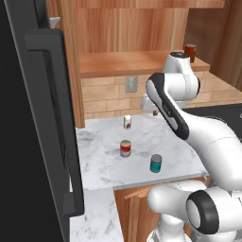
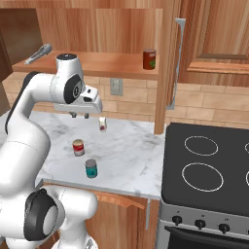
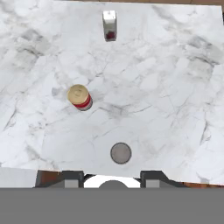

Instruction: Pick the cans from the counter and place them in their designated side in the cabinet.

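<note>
The arm reaches high over the counter (image 2: 131, 146), and the gripper (image 2: 79, 115) hangs in the air well above the marble, toward the front edge, holding nothing. Its two short dark fingers point downward with no can between them; the jaws are open and empty.

Down on the white marble, both cans stand upright. The red can with the tan band (image 2: 78, 147) sits about mid-counter, and the teal can (image 2: 91, 168) stands near the front edge, just to the right of the red one in the right base view. The two are close but apart, not touching. From the hand camera, looking straight down, the red can (image 3: 79, 97) shows its tan lid and red side, while the teal can (image 3: 120, 153) appears as a grey round lid almost directly under the hand.

Farther back, near the brick wall, a small white container with a red mark (image 2: 102, 124) stands on its own, well clear of both cans.

Above the counter, the wooden cabinet (image 2: 107, 63) shows its wide plank shelf. On the right part of that shelf stands a dark red can (image 2: 149, 59). At the far left end of the shelf lies a grey rod-like object (image 2: 38, 54).

To the right of the counter is the black stovetop (image 2: 209, 170), touching the counter's edge.
</note>
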